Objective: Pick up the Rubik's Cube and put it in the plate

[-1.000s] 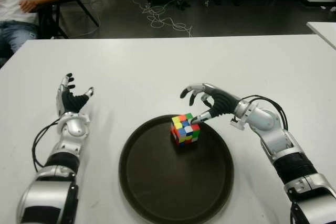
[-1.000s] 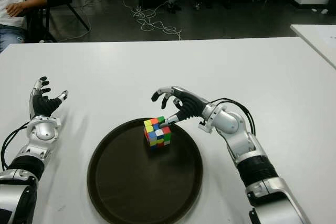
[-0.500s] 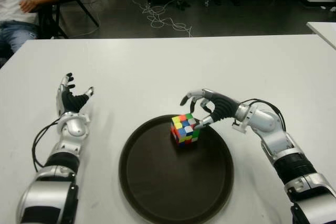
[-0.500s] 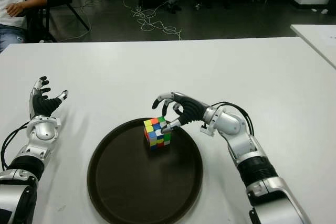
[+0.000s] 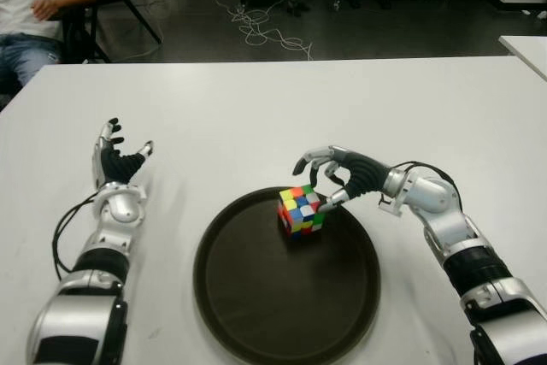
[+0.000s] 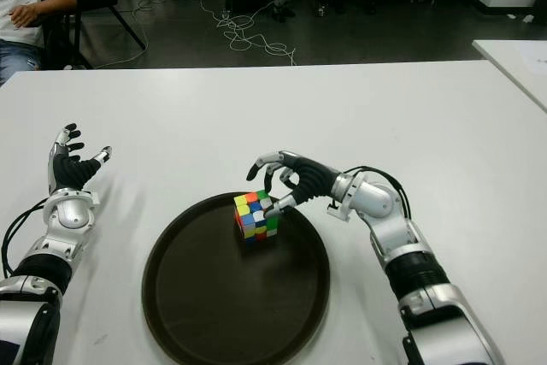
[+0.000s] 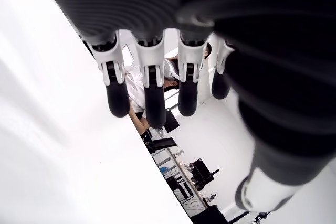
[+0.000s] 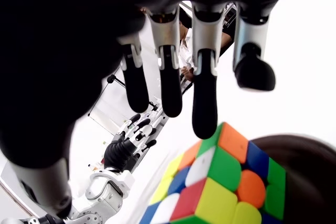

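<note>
rubik's cube (image 5: 300,210) sits inside the dark round plate (image 5: 256,314), toward the plate's 12 o'clock edge, resting flat on the plate floor. right hand (image 5: 335,179) is at the cube's 2 o'clock; fingers curved loosely above the cube, thumb tip at or just beside its right top edge. from the right wrist view the fingers (image 8: 205,103) hang clear over the cube's top with a gap showing, so nothing is grasped: hand relaxed. left hand (image 5: 115,162) shows well apart at the plate's 10 o'clock, over the white table (image 5: 256,117), fingers spread, holding nothing.

judgement: placement looks done; step in hand is the release and retreat. to do it well, lift the thumb straight off first, then draw the hand up and back toward 3 o'clock, so no finger drags the cube or tips it toward the rim.
</note>
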{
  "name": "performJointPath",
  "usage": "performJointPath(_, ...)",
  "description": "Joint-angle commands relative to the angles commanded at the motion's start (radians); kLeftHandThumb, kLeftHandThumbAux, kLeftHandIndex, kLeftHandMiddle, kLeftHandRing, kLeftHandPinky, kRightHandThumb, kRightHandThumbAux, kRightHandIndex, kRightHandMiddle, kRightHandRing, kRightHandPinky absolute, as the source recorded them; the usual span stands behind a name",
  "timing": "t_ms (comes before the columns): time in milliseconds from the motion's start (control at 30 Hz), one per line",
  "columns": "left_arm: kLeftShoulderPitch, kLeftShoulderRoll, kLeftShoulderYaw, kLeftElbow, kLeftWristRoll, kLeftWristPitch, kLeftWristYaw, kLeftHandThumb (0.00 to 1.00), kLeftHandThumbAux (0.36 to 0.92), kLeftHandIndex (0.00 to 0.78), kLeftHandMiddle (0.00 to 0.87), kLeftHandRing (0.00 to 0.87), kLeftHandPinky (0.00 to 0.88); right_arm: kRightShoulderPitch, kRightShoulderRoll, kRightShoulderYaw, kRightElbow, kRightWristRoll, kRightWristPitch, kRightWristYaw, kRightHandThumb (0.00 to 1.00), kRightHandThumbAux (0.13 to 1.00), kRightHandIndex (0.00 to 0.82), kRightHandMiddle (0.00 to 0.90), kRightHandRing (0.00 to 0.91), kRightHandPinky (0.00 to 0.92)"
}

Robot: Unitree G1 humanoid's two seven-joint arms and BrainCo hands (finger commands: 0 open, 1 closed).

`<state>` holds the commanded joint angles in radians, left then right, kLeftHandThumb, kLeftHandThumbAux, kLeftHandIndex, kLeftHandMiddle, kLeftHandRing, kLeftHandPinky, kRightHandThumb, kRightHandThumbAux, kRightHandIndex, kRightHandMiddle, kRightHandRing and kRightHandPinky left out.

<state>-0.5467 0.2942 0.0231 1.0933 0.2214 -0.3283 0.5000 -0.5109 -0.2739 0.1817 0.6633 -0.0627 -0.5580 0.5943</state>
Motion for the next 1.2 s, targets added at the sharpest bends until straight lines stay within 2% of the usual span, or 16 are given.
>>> performJointPath(167, -0.001, -0.001, -0.001, 0.003, 0.003, 0.004, 0.005, 0.185, 0.766, 0.107, 0.175, 0.187, 0.213, -0.028, 0.022, -0.071, 0.081, 0.009, -0.016, -0.139, 0.000, 0.689, 0.542, 0.765, 0.819, 0.805)
performJointPath(267, -0.003, -0.001, 0.000, 0.002, 0.002, 0.009, 0.006, 0.189, 0.769, 0.106, 0.171, 0.182, 0.200, -0.050, 0.041, -0.106, 0.125, 0.009, -0.041, -0.219, 0.003, 0.694, 0.558, 0.771, 0.822, 0.816)
performJointPath(367, -0.005, -0.004, 0.004, 0.007, -0.001, 0.011, 0.010, 0.209, 0.774, 0.106, 0.163, 0.174, 0.193, -0.069, 0.082, -0.159, 0.174, 0.018, -0.081, -0.346, 0.060, 0.690, 0.587, 0.787, 0.832, 0.829)
performJointPath(533, -0.007, -0.003, 0.004, 0.008, 0.000, 0.017, 0.014, 0.219, 0.767, 0.106, 0.159, 0.168, 0.184, -0.099, 0.110, -0.209, 0.229, 0.025, -0.114, -0.461, 0.110, 0.681, 0.611, 0.807, 0.844, 0.841)
performJointPath(667, -0.007, -0.003, 0.004, 0.006, -0.002, 0.014, 0.013, 0.221, 0.763, 0.113, 0.170, 0.183, 0.220, -0.129, 0.115, -0.242, 0.272, 0.031, -0.111, -0.523, 0.153, 0.686, 0.600, 0.795, 0.833, 0.830)
performJointPath(800, -0.005, -0.004, 0.003, 0.002, -0.002, 0.016, 0.009, 0.203, 0.753, 0.108, 0.180, 0.193, 0.227, -0.157, 0.113, -0.266, 0.308, 0.033, -0.099, -0.569, 0.121, 0.682, 0.560, 0.757, 0.808, 0.808)
performJointPath(867, -0.005, -0.004, 0.003, 0.002, -0.002, 0.016, 0.007, 0.201, 0.754, 0.109, 0.184, 0.197, 0.236, -0.166, 0.112, -0.273, 0.319, 0.034, -0.099, -0.583, 0.113, 0.682, 0.542, 0.731, 0.787, 0.787)
performJointPath(1067, -0.005, -0.003, 0.005, 0.004, -0.004, 0.010, 0.006, 0.215, 0.757, 0.115, 0.183, 0.195, 0.237, -0.182, 0.113, -0.295, 0.341, 0.034, -0.106, -0.632, 0.132, 0.710, 0.500, 0.606, 0.661, 0.632)
performJointPath(1133, -0.005, -0.003, 0.007, 0.006, -0.006, 0.004, 0.006, 0.230, 0.757, 0.119, 0.178, 0.191, 0.231, -0.186, 0.109, -0.299, 0.349, 0.029, -0.107, -0.651, 0.124, 0.719, 0.486, 0.560, 0.605, 0.573)
performJointPath(1200, -0.005, -0.003, 0.008, 0.008, -0.007, 0.000, 0.006, 0.241, 0.763, 0.121, 0.174, 0.186, 0.217, -0.189, 0.106, -0.301, 0.354, 0.025, -0.107, -0.661, 0.095, 0.715, 0.439, 0.477, 0.523, 0.488)
